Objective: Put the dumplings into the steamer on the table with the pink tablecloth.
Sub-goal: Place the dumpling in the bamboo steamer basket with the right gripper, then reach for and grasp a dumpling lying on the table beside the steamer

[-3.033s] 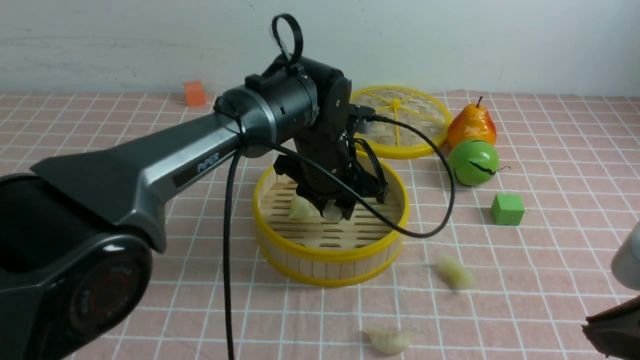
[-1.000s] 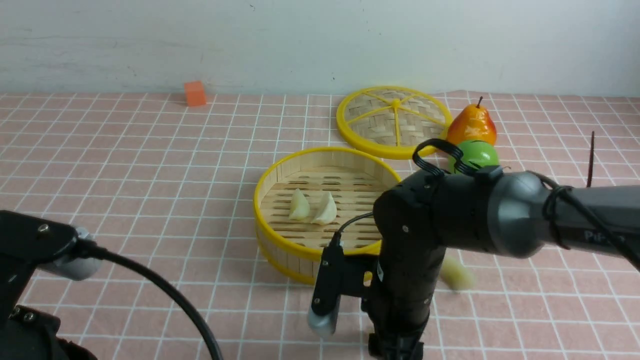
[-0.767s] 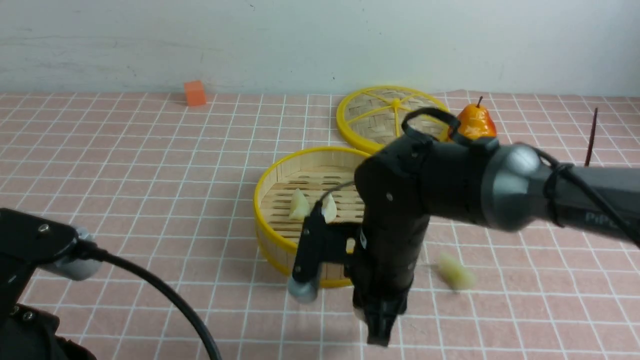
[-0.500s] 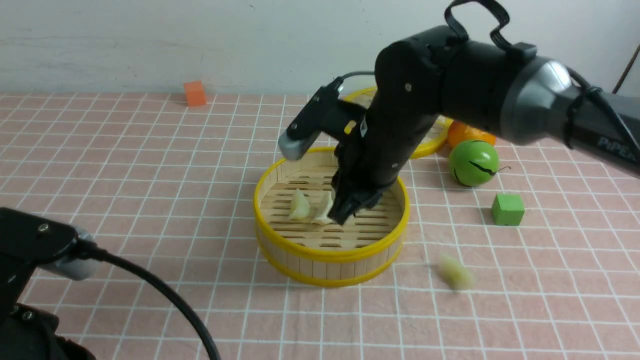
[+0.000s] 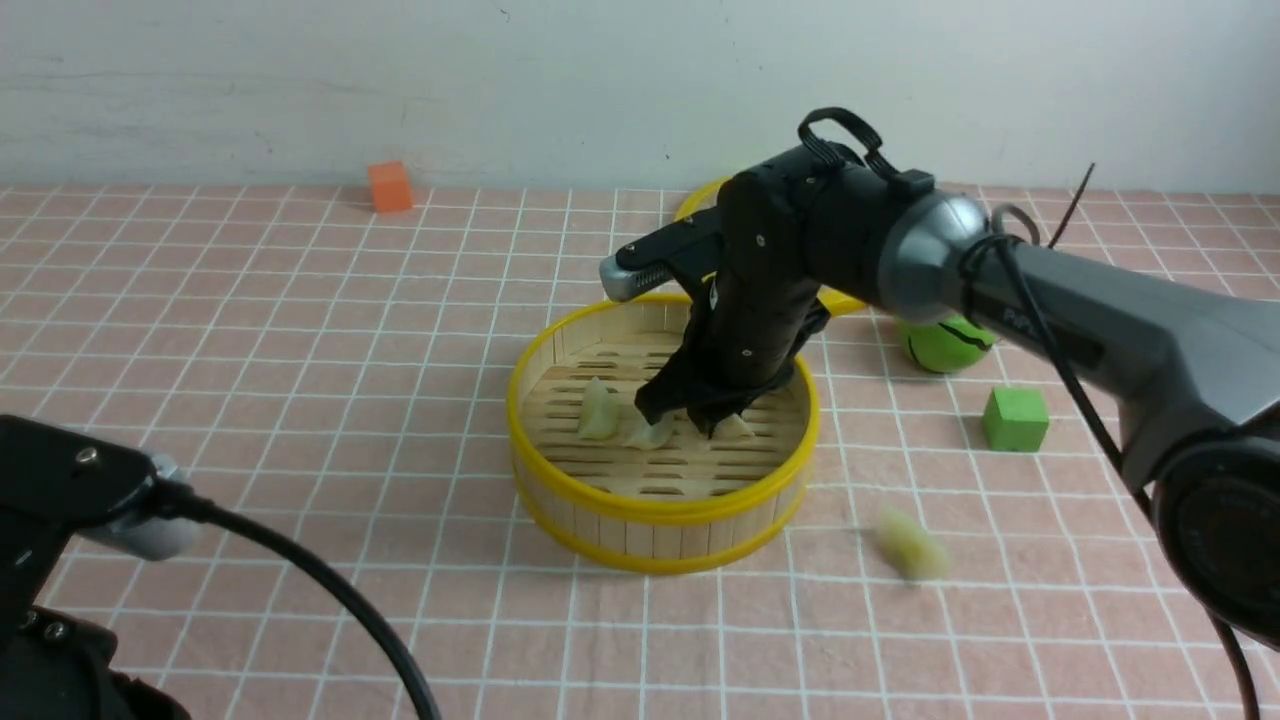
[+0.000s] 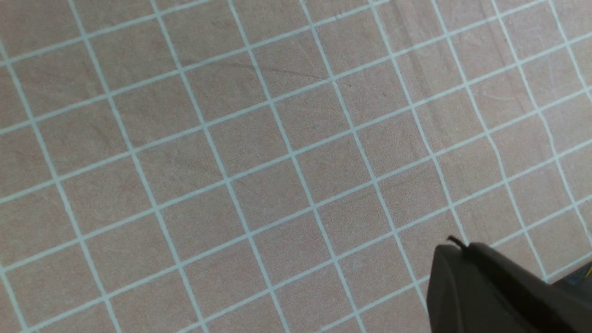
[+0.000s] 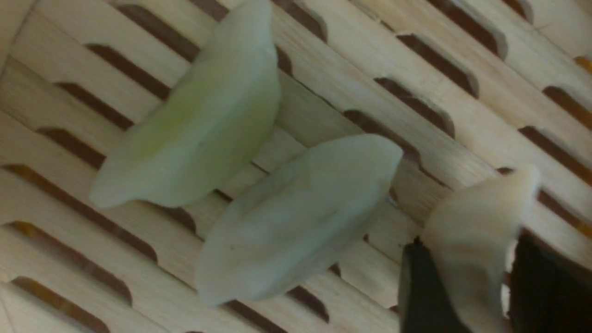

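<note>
The steamer (image 5: 660, 512) on the table (image 5: 250, 330) holds two dumplings (image 5: 600, 412) on its floor. Your right tool (image 5: 700, 420) is down inside it with a third dumpling (image 7: 471, 240) between its jaws; whether they pinch it or merely flank it, I cannot tell. Spread them fully, then lift straight up, so you don't drag the neighbours just beside it. Your left tool (image 6: 467, 273) is closed over bare cloth (image 6: 231, 138). The last dumpling (image 5: 910, 545) lies outside, near the steamer.
</note>
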